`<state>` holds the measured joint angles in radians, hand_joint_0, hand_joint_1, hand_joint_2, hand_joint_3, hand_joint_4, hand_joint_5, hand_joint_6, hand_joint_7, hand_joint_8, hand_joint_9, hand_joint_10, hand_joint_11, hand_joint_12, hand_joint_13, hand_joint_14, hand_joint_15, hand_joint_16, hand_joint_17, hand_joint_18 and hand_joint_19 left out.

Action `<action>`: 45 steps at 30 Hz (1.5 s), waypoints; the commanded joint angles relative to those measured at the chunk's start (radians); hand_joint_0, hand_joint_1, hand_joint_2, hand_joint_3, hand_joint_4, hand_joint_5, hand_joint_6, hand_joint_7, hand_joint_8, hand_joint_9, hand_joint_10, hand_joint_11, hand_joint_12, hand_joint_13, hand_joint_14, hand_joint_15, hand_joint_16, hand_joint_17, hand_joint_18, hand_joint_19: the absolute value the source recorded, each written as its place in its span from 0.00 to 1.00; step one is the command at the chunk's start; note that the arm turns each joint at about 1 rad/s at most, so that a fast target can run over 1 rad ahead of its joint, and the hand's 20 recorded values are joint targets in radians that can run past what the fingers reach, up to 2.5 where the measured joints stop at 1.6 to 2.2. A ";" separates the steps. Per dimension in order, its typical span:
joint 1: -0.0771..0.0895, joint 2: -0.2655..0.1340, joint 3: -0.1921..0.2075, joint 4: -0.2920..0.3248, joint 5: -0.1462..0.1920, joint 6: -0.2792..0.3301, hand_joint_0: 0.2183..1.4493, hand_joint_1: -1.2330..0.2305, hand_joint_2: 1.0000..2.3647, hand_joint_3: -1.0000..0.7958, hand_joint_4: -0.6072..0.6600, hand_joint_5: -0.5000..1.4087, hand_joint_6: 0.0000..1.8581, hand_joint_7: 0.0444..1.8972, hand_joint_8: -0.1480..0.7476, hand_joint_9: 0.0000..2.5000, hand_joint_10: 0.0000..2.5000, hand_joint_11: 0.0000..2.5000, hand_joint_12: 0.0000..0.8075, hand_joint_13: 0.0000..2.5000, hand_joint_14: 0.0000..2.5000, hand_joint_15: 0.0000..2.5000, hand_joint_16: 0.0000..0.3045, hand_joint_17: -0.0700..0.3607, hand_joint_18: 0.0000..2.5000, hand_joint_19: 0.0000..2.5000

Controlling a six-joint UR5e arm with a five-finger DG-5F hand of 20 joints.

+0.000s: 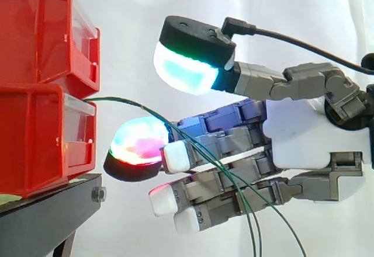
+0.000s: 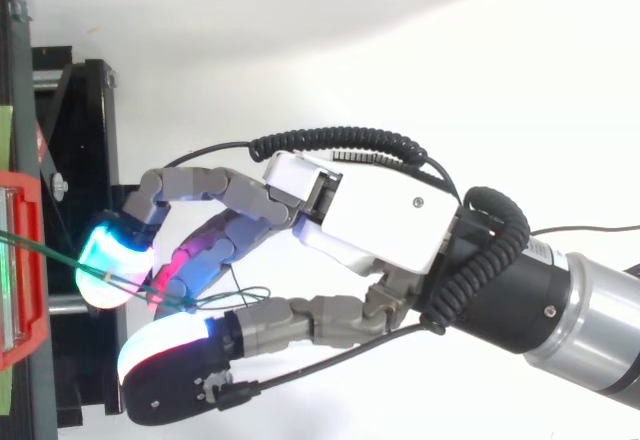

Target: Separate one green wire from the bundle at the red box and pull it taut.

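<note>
While splayed open, pinching nothing: hand (image 1: 304, 146) of blocky grey links, rounded glowing pads | thin green wires (image 1: 120, 99) draped slack over bent fingers (image 1: 234, 181), trailing from glossy red box (image 1: 35, 140) | black stand (image 1: 47, 210) beneath

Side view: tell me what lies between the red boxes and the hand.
Green wires bridge that gap in the side view, arcing from the lower red box to the hand; behind them, white curtain.

The arm (image 2: 590, 325) comes in from the right, wrist level, with the hand (image 1: 304, 137) reaching left. Its fingers (image 1: 225, 181) are bent and fanned apart. The thumb (image 1: 274, 84) is held wide of them. The thumb's pad glows cyan-white, and the leading fingertip (image 1: 137, 140) glows magenta and green.
</note>
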<state>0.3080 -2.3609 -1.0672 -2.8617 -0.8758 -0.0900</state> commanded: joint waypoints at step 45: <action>-0.007 0.011 0.093 -0.208 -0.009 0.079 0.30 0.37 0.01 0.40 0.53 0.18 0.47 0.48 0.44 0.43 0.01 0.28 0.42 0.35 0.01 0.23 0.16 0.41 0.27 0.20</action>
<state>0.3007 -2.3505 -0.9754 -3.0757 -0.8845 0.0057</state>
